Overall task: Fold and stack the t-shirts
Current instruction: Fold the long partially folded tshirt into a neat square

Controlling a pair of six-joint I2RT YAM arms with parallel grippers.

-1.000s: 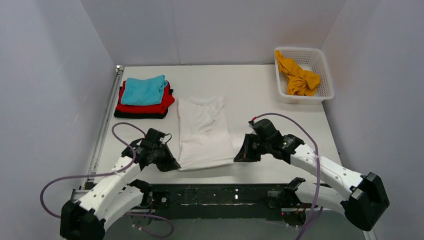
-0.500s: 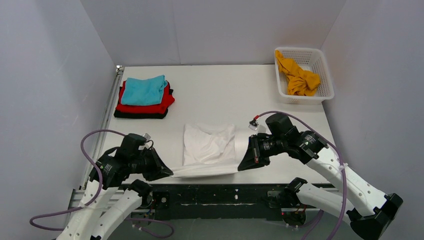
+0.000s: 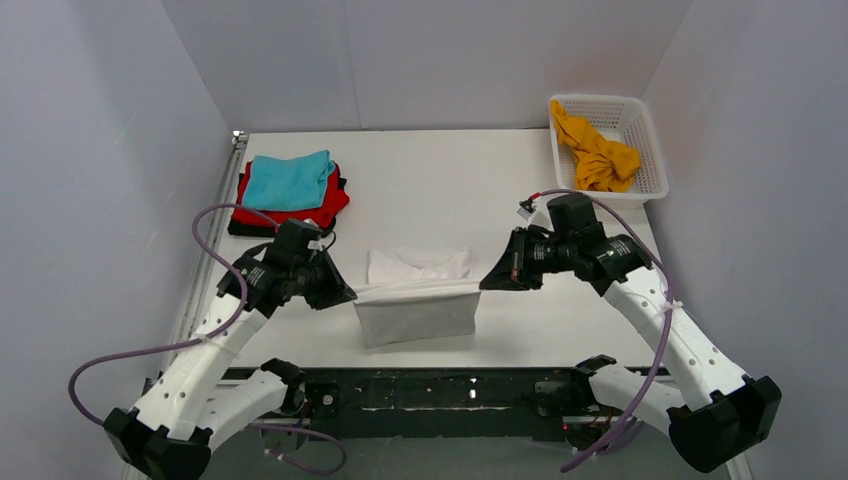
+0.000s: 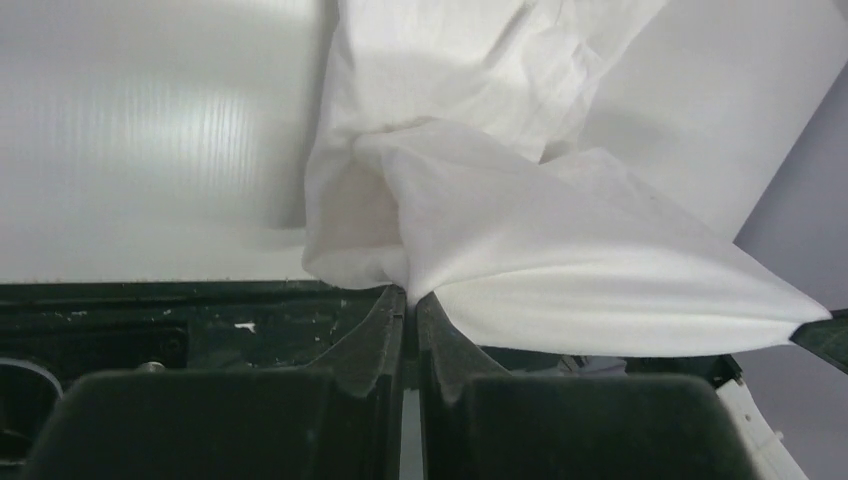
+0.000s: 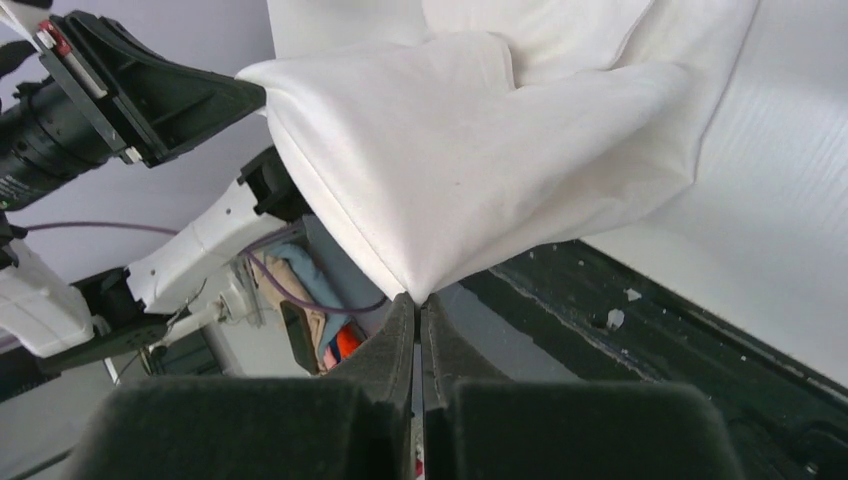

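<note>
**At bench centre: white tee mid-fold, 3 stacked, 1 waiting**

Far left on the bench point(image 3: 450, 170), 3 tees sit folded in 1 pile: teal tee point(image 3: 288, 180) on top, red tee point(image 3: 337, 205) under it, black tee point(image 3: 280, 230) at the bottom. I count those as done.

White tee point(image 3: 415, 300) is in hand. Left gripper point(image 3: 345, 295) and right gripper point(image 3: 487, 284) each pinch 1 end of an edge. That edge is lifted off the bench and pulled taut between them. A panel of cloth hangs down from it, and the rest lies bunched on the bench just behind. Both wrist views show the jaws closed to a thin slit on a cloth corner. My read: a cross fold is under way, not yet laid down.

Orange-yellow tee point(image 3: 597, 155) lies crumpled in the white basket point(image 3: 640, 192), far right, unfolded.

Left to do, by my estimate:
- lay this fold over and finish the white tee
- put it on the pile
- repeat for the orange-yellow tee

Roughly 3 of 5 done.
</note>
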